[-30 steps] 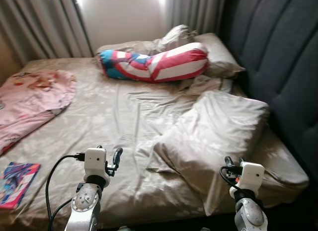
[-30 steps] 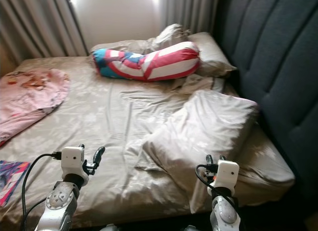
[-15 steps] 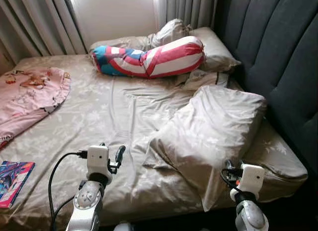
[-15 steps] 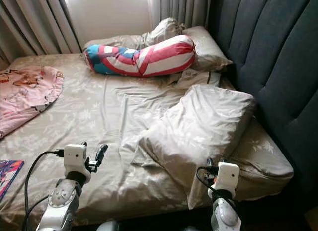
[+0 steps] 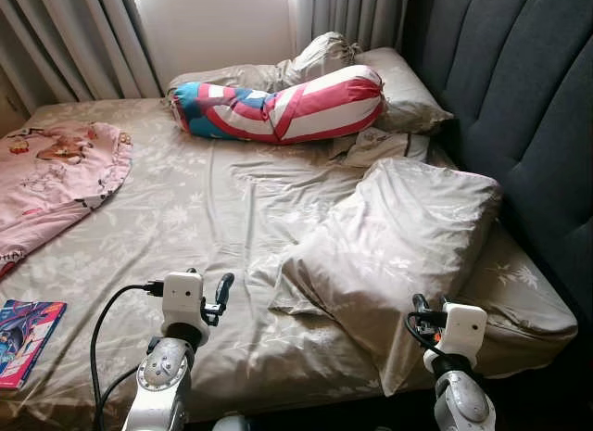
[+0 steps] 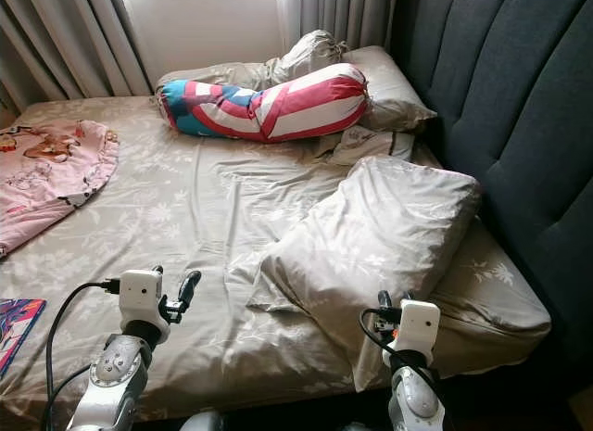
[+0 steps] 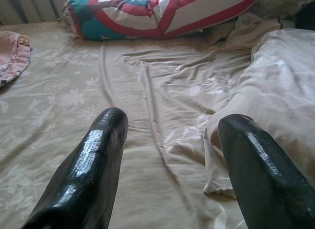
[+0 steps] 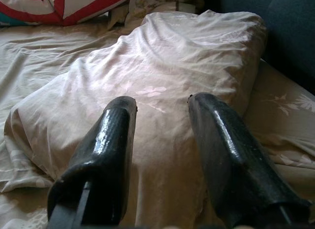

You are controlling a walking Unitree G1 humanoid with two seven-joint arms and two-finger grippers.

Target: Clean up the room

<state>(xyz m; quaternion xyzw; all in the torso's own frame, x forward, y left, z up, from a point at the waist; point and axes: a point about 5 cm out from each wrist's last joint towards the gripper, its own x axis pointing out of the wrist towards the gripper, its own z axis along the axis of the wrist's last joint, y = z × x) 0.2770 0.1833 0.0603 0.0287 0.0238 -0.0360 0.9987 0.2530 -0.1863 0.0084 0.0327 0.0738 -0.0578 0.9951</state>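
Observation:
A big beige pillow lies askew on the right half of the bed. A red, white and blue bolster rests across the far end. A pink blanket is bunched at the left edge, with a colourful book near the front left corner. My left gripper hovers open over the sheet near the front edge, its fingers empty. My right gripper is open just over the pillow, and the pillow lies beneath and beyond its fingers.
A dark padded headboard runs along the right side. More beige pillows are piled behind the bolster. Grey curtains hang at the far wall. The bed's front edge drops off just below my arms.
The whole picture has shifted a little as the camera moved, now looking more steeply down. Nothing on the bed has moved. Both grippers hold the same pose.

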